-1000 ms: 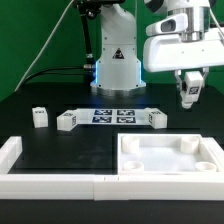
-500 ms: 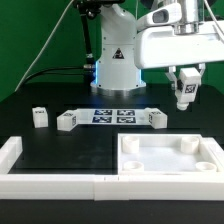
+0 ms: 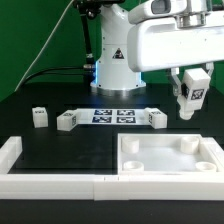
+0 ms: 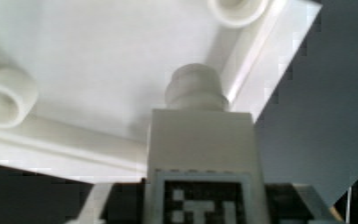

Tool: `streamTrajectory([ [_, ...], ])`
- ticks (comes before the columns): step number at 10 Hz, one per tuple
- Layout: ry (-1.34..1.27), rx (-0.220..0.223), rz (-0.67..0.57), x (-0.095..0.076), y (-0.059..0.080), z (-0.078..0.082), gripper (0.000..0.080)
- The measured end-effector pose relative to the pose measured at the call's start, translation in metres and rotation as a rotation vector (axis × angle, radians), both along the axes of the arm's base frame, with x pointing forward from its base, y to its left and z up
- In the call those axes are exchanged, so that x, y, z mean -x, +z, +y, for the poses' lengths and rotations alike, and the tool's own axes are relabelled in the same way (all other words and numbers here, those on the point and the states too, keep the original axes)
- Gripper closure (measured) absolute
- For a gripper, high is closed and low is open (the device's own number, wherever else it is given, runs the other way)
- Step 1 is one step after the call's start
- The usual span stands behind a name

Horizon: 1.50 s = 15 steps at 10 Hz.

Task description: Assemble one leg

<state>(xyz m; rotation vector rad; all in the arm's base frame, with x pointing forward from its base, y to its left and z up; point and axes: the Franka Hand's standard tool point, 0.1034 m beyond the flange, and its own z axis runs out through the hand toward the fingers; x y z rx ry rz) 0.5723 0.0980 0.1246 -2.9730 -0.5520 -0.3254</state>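
Four legs, one leg (image 3: 188, 99) pinched in the closed gripper (image 3: 189, 93) aloft near one white tray top (image 3: 168, 163), three legs (image 3: 39, 116) (image 3: 67, 121) (image 3: 156, 118) beside one marker board (image 3: 112, 115), black bench (image 3: 70, 148), dim room.

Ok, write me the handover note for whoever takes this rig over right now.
Gripper: shut on one leg, held in the air above the top, not touching, peg toward it.
More legs on the table: two at the exterior view's left of the marker board, one at its right.
Done: leg picked up.
Left: seat its peg in a corner socket; the visible sockets are empty.
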Motion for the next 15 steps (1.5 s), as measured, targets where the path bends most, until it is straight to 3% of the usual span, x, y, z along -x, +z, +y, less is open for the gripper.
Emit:
streamTrajectory([
  [1,-0.013,-0.007,0.004,-0.011,-0.005,-0.006,0.0511],
  [4,-0.013,-0.006,0.003,-0.010,-0.006,-0.006,0.0511],
  [7,-0.020,-0.004,-0.077,-0.016,-0.004,-0.010,0.0511],
  [8,-0.050,-0.010,-0.164,-0.013,-0.006,-0.012,0.0511],
  [9,-0.053,-0.017,-0.157,-0.011,-0.011,-0.006,0.0511],
  [13,-0.084,-0.052,-0.227,-0.038,-0.015,0.013,0.0511],
  [15,-0.089,-0.056,-0.257,-0.050,-0.019,0.011,0.0511],
])
